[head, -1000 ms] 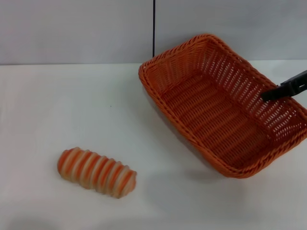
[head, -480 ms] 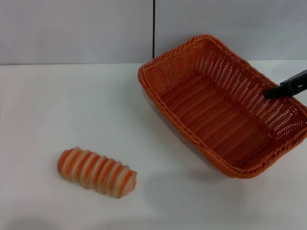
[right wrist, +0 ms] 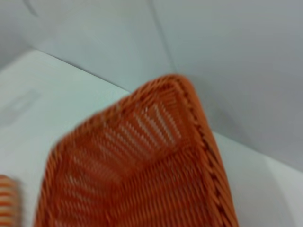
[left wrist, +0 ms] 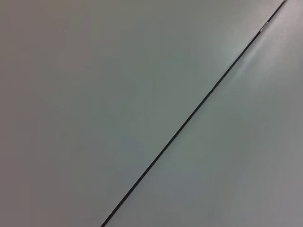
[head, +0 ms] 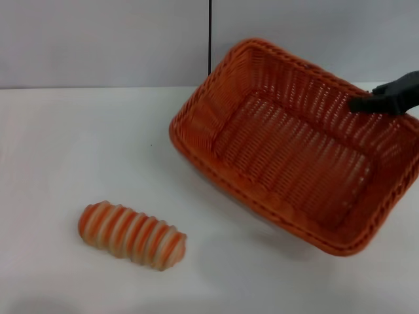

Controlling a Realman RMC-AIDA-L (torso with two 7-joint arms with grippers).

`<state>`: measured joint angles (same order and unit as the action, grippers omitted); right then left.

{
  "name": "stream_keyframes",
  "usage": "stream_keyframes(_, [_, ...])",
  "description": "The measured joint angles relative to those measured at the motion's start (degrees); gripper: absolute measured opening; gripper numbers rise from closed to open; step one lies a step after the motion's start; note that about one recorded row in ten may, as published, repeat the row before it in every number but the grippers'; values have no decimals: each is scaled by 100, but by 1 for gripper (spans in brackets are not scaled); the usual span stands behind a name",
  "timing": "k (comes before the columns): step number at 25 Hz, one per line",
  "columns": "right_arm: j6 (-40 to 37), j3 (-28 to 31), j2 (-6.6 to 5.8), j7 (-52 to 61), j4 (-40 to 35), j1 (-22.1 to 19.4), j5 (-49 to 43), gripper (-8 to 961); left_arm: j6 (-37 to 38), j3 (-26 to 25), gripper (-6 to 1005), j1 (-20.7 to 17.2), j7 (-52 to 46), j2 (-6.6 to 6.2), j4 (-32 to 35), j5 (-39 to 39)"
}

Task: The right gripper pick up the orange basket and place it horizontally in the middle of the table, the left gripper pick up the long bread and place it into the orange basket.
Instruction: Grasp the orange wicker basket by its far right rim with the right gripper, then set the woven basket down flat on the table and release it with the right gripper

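The orange basket [head: 196, 154] hangs tilted above the right half of the white table [head: 78, 144], casting a shadow underneath. My right gripper [head: 364, 103] reaches in from the right edge and is shut on the basket's far right rim. The right wrist view looks down along the basket's rim [right wrist: 201, 123] and woven inside. The long bread [head: 133, 235], striped orange and cream, lies on the table at the front left, well apart from the basket; its end shows at the edge of the right wrist view [right wrist: 6, 201]. My left gripper is out of view.
A grey wall with a dark vertical seam [head: 210, 39] stands behind the table. The left wrist view shows only that grey wall and a seam [left wrist: 189, 118].
The basket has risen and swung to the left, tilting more, with the right gripper moving up with it. The bread has not moved.
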<state>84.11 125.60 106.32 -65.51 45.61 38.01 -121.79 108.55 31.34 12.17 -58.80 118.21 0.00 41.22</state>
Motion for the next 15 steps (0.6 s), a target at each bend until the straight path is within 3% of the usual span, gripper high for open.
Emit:
stream_keyframes(7, [463, 117, 44, -401, 732, -387, 832, 166, -17, -18, 464, -1, 0, 0, 0, -6])
stream_keyframes(15, [1211, 364, 39, -957, 942, -364, 999, 165, -54, -29, 464, 43, 0, 0, 0, -17])
